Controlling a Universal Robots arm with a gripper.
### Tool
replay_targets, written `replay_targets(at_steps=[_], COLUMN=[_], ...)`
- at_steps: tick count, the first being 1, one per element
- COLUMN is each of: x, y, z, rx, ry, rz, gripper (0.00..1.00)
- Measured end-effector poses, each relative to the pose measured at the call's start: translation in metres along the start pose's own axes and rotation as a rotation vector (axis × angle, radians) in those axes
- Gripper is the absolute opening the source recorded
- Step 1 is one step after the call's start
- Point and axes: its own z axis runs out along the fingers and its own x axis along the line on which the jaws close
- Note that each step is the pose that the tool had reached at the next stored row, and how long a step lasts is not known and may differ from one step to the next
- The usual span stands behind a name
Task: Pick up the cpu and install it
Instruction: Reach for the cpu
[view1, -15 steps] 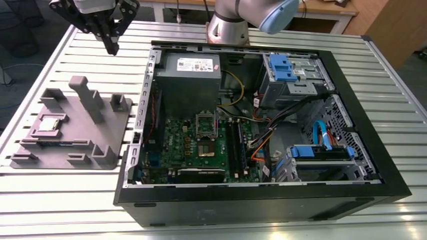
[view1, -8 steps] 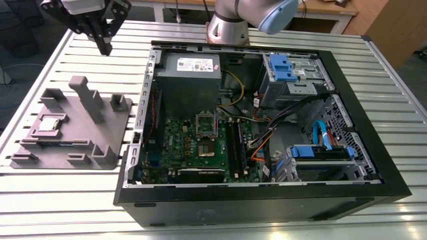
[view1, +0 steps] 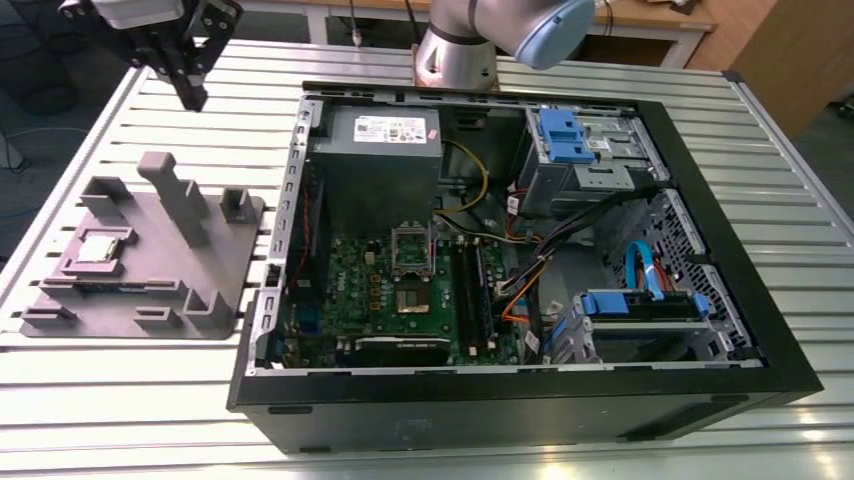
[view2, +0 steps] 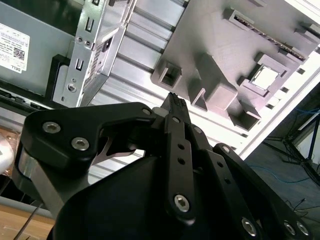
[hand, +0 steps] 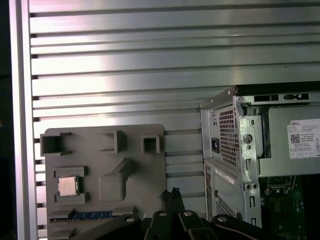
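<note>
One robot arm (view1: 461, 40), one gripper (view1: 195, 98), one cpu (view1: 100, 247), one grey holder tray (view1: 227, 262), one open computer case (view1: 534, 405) with one green motherboard (view1: 380, 290) inside. Cpu: small flat square, silvery top, thin darker rim, lying flat in raised square pocket of tray, at exterior view's left of case. All on slatted metal table (view1: 107, 400). Gripper hangs past tray's far end, well apart from cpu, fingers (view2: 175, 120) pressed together, holding nothing

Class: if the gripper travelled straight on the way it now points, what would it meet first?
Probably the slatted table between the holder tray and the computer case, though depth is unclear; the gripper might clip the tray's edge.
</note>
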Motion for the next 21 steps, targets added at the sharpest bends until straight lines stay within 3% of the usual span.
replay_targets(at_steps=[11,21], x=[0.0131,0.0204], y=[-0.001,-0.0016], z=[0.0003,0.0004], rx=[0.0001,0.0001], ry=[0.0001,0.0], rz=[0.0,0.0], gripper=[0.11,0.11])
